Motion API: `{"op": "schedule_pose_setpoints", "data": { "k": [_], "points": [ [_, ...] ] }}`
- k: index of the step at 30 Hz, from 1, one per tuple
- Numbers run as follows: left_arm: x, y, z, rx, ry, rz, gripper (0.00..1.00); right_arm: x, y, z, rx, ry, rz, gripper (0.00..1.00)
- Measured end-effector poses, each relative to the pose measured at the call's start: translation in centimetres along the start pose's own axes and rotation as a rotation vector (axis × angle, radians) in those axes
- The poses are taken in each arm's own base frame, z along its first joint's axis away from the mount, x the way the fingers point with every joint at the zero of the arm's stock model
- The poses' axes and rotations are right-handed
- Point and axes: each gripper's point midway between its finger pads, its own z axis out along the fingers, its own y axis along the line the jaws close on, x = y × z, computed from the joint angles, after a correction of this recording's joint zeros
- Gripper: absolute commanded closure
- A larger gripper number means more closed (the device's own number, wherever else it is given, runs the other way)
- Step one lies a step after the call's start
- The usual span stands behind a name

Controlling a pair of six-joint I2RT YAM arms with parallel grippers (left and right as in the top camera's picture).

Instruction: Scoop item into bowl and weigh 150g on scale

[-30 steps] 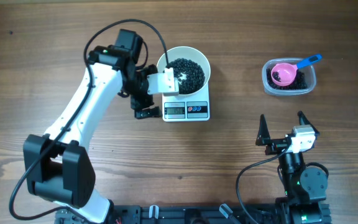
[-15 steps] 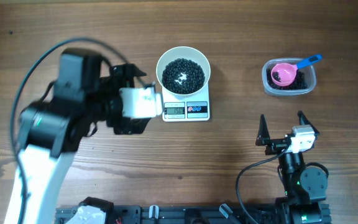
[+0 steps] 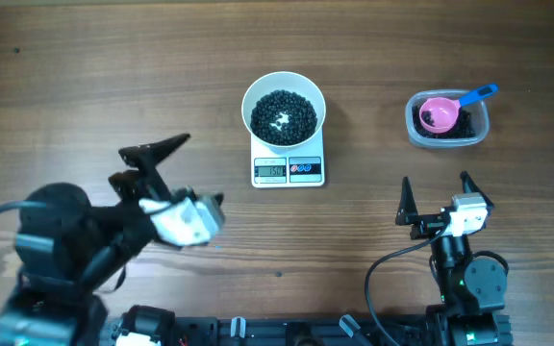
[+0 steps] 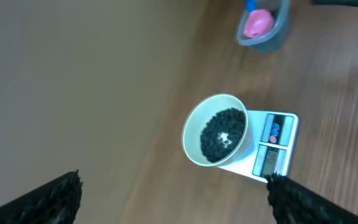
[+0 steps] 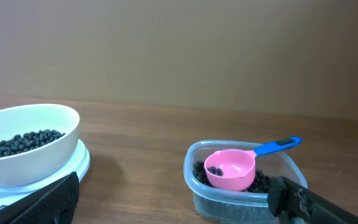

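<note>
1. Both end effectors, left (image 3: 203,170) and right (image 3: 436,183), stood wide open, holding nothing.
2. Beans (image 3: 284,117) lay in the bowl (image 3: 246,113) on the scale (image 3: 289,171), ahead-right of the left one, with bare counter (image 3: 354,240) between.
3. A tub (image 3: 414,135) with a pink scoop (image 3: 439,113) sat ahead of the right one, apart.

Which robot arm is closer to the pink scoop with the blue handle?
Right. The right gripper sits close in front of the pink plastic scoop in the clear plastic tub. The left gripper is far off, past the white square scale.
</note>
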Motion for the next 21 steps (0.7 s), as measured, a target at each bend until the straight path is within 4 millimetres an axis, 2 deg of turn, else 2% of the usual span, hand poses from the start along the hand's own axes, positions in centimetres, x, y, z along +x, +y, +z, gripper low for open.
{"op": "schedule_pose_setpoints", "data": {
  "k": [2, 4, 8, 11, 16, 21],
  "points": [
    [0.8, 1.4, 1.2, -0.128, -0.067, -0.091, 0.0, 0.0, 0.0, 0.0, 0.0, 0.001, 0.0, 0.0],
    [2.3, 1.7, 2.0, -0.221, -0.124, -0.223, 0.0, 0.0, 0.0, 0.0, 0.0, -0.001, 0.0, 0.0],
    [3.9, 2.2, 1.5, -0.42, -0.362, -0.51, 0.0, 0.0, 0.0, 0.0, 0.0, 0.0, -0.003, 0.0],
    [5.5, 1.3, 0.7, -0.5, -0.495, -0.688, 0.0, 0.0, 0.0, 0.0, 0.0, 0.0, -0.004, 0.0],
    [8.9, -0.1, 0.9, -0.565, -0.538, -0.905, 0.0, 0.0, 0.0, 0.0, 0.0, 0.0, -0.004, 0.0],
    [9.4, -0.4, 0.0, -0.596, -0.581, -0.958, 0.0, 0.0, 0.0, 0.0, 0.0, 0.0, -0.007, 0.0]
  ]
}}
